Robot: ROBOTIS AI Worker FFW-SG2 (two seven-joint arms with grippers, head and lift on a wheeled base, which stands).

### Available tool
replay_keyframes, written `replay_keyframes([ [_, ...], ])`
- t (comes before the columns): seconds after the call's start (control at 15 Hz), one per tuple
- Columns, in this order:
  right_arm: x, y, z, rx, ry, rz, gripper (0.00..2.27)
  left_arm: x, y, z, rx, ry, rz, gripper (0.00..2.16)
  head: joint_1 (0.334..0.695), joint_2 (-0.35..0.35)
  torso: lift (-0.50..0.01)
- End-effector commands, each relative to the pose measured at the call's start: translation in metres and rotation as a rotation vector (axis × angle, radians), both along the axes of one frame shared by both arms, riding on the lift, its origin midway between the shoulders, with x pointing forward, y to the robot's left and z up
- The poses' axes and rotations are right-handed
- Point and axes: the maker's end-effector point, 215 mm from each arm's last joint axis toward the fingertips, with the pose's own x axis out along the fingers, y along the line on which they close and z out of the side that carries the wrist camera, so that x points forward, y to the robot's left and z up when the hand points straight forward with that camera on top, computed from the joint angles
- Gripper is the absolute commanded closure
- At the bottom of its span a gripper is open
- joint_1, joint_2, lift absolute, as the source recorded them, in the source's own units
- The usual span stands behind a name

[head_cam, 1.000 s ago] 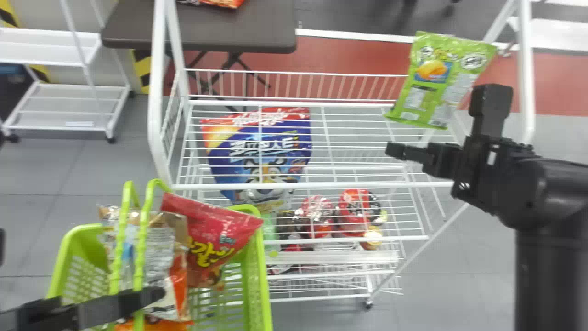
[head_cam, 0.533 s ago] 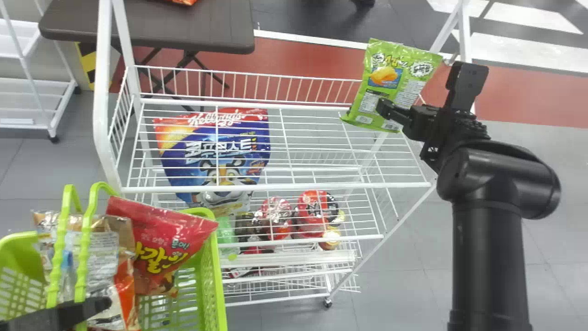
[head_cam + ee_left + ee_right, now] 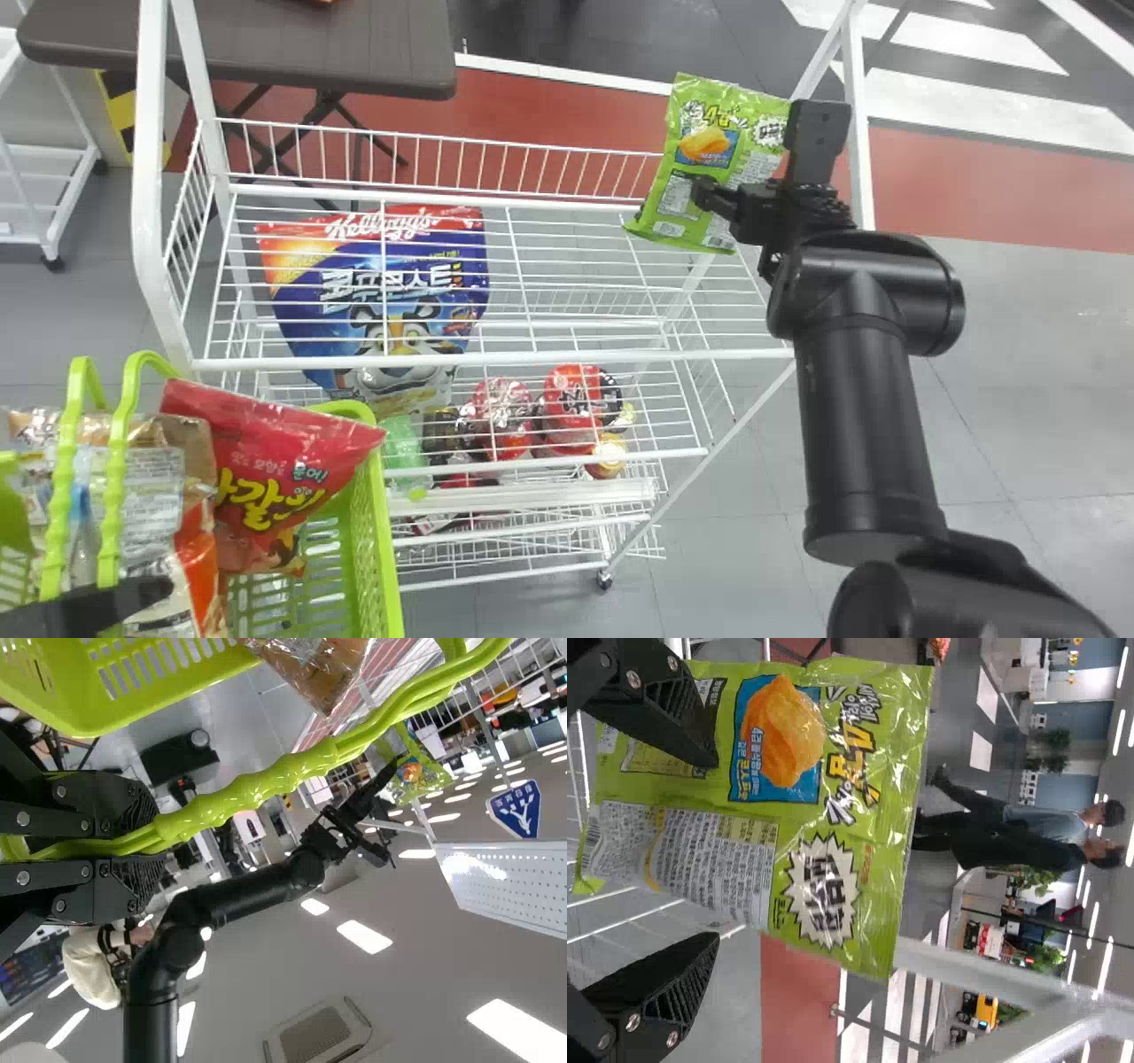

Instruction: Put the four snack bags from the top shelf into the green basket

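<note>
Green snack bag point(image 3: 704, 146) at one o'clock: we should straddle its side with our right gripper point(image 3: 710, 852), fingers spread, before squeezing gently.

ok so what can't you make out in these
- Head view: the near end of the green basket, cut off by the bottom edge.
- Head view: whatever lies beneath the red bag, hidden by it.
- Right wrist view: some print on the green bag, behind one finger of the right gripper.

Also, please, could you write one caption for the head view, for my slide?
Right gripper at a green snack bag on the top shelf, other snack bags in the green basket.
</note>
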Motion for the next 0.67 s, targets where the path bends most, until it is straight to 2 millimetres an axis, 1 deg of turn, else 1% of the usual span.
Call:
replay_keyframes([
  [0.0, 0.004, 0.004, -0.003, 0.003, 0.012, 0.008, 0.99, -0.001, 0.0, 0.001, -0.009, -0.002, -0.003, 2.15, 0.695, -0.267, 0.0],
  [0.07, 0.004, 0.005, -0.005, 0.004, 0.016, 0.008, 1.49, -0.001, 0.0, 0.001, -0.008, -0.005, -0.002, 2.15, 0.695, -0.264, 0.0],
  [0.13, 0.005, 0.012, -0.007, 0.011, 0.027, 0.016, 2.09, -0.001, 0.0, 0.001, -0.009, -0.004, -0.004, 2.15, 0.695, -0.262, 0.0],
  [0.27, 0.001, 0.013, -0.015, 0.01, 0.048, 0.014, 2.25, -0.001, 0.0, 0.001, -0.009, -0.004, -0.004, 2.15, 0.695, -0.255, 0.0],
  [0.4, -0.008, 0.012, -0.022, 0.027, 0.046, 0.008, 2.25, -0.001, 0.0, 0.001, -0.008, -0.005, -0.002, 2.15, 0.695, -0.252, 0.0],
  [0.53, -0.016, 0.016, -0.01, 0.051, 0.007, 0.011, 2.25, -0.001, 0.002, 0.001, -0.007, -0.004, 0.0, 2.15, 0.695, -0.254, 0.0],
  [0.6, -0.026, 0.019, -0.004, 0.082, -0.006, 0.013, 2.25, -0.001, 0.002, 0.001, -0.007, -0.004, 0.002, 2.15, 0.695, -0.254, 0.0],
])
